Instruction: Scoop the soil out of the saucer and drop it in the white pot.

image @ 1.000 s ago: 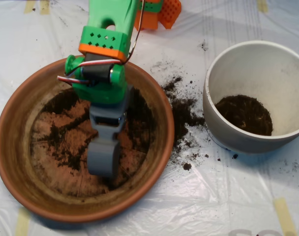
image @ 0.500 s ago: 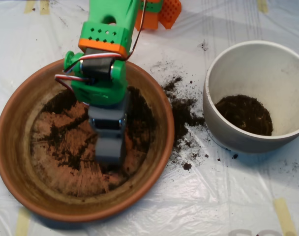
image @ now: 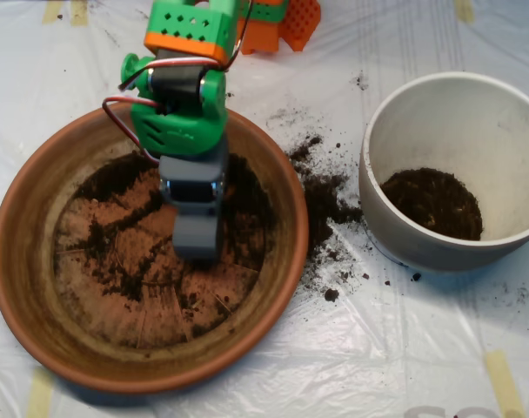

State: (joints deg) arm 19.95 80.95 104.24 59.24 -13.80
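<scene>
The terracotta saucer (image: 38, 261) fills the left of the overhead view. Thin patches and streaks of dark soil (image: 117, 231) cover its floor, thicker along the far side. My grey scoop (image: 197, 231) hangs over the saucer's middle, pointing toward the near rim, below the green and orange arm. Its shells are still partly open, and what they hold is hidden. The white pot (image: 508, 157) stands at the right with a dark mound of soil (image: 434, 202) at its bottom.
Spilled soil (image: 321, 205) lies on the plastic sheet between saucer and pot. An orange part of the arm's base (image: 286, 22) sits at the top edge. Tape strips mark the sheet near the corners.
The scoop and arm have drawn back toward the far rim of the saucer, dragging through the soil and leaving scraped streaks on the floor.
</scene>
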